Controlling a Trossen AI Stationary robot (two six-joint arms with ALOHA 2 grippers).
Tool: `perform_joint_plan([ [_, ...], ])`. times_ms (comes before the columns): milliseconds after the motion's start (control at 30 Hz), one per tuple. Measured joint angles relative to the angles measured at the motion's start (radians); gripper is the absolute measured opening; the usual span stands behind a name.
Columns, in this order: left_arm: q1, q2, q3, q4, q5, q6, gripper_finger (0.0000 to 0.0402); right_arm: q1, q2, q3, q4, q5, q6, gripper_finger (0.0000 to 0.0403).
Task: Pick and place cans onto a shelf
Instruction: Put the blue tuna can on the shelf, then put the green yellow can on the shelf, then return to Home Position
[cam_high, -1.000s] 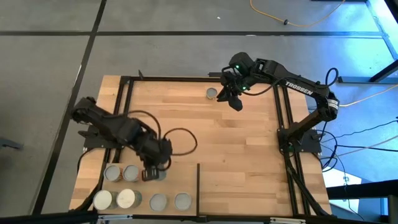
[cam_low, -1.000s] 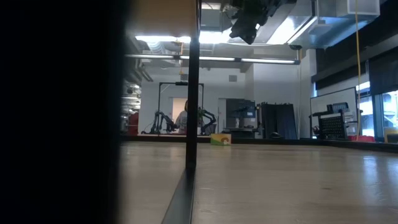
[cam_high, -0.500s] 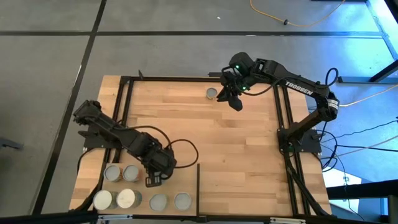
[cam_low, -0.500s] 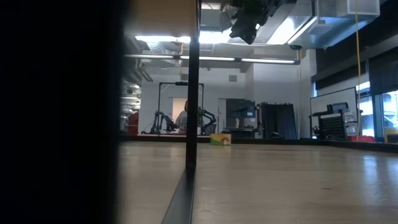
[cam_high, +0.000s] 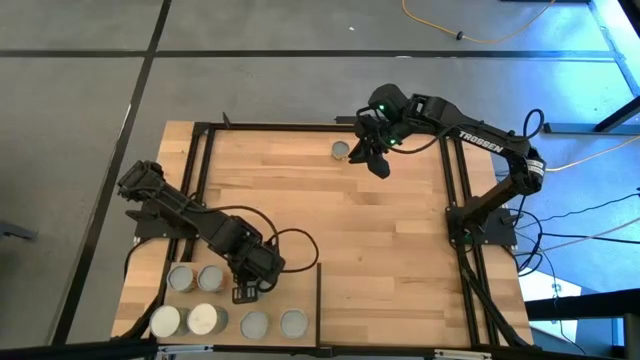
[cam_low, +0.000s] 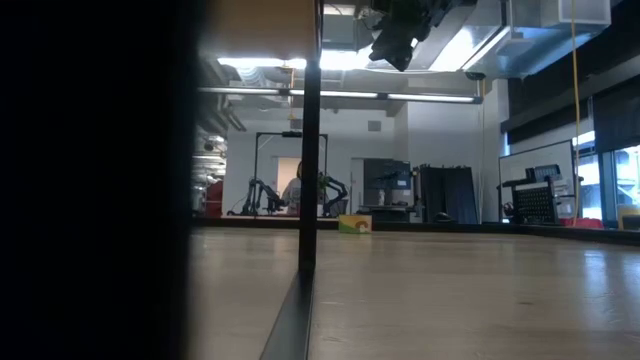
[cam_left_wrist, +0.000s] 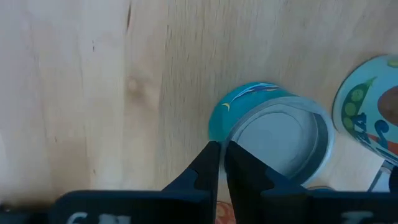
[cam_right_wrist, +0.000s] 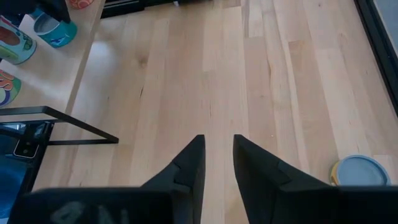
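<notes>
2 arms are over the counter (cam_high: 380, 260), and only the left 1 has moved in the last second. It has stretched out, and the left gripper (cam_high: 243, 293) has slid a little toward the shelf's low-camera side. It now hangs over the middle of the shelf (cam_high: 295, 298), well clear of the black upright edge (cam_high: 318, 290). Its wrist view shows the jaws almost together, with only a slit between them and nothing clamped. Their tips sit at the side of a teal can (cam_left_wrist: 267, 134) standing upright on the pale board. That can showed beside the gripper a second ago; from above it is now hidden beneath it. This reads as a can just delivered, so the next step is probably to lift clear.

The right gripper (cam_high: 372, 160) has not shifted. It hovers at the opposite edge with its jaws apart and empty, just beside a lone can (cam_high: 341, 150) not yet picked.

6 more cans already stand on the shelf at the counter's left corner: a row of 2 (cam_high: 210, 278) and, nearer the edge, a row of 4 (cam_high: 254, 324). A pea-labelled can (cam_left_wrist: 367, 115) is near the teal one.

Butcher-block planks lie bare between shelf and lone can. In the low view the shelf's upright (cam_low: 311, 140) stands close. Beyond it is a lit workshop with other rigs and a seated person (cam_low: 297, 190) far off, all unchanged.
</notes>
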Motion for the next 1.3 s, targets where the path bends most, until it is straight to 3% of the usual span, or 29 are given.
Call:
perform_joint_plan([
  [200,0.012,0.000,-0.001,-0.001,0.022,0.000,0.0037,0.000,0.000,0.000,0.000,0.000,0.000,0.0085],
  [400,0.059,0.002,-0.003,-0.005,0.169,0.004,0.0038,0.000,0.000,0.000,0.000,0.000,0.000,0.0085],
  [667,0.092,0.002,-0.003,-0.043,0.108,0.061,0.0037,0.000,0.000,0.000,0.000,0.000,0.000,0.0085],
  [1033,0.102,-0.006,-0.001,-0.053,0.129,0.060,0.0037,0.000,0.000,0.000,0.000,0.000,0.000,0.0085],
  [1300,0.103,-0.006,0.075,-0.082,0.096,0.060,0.0037,0.000,0.000,0.000,0.000,0.000,0.000,0.0085],
])
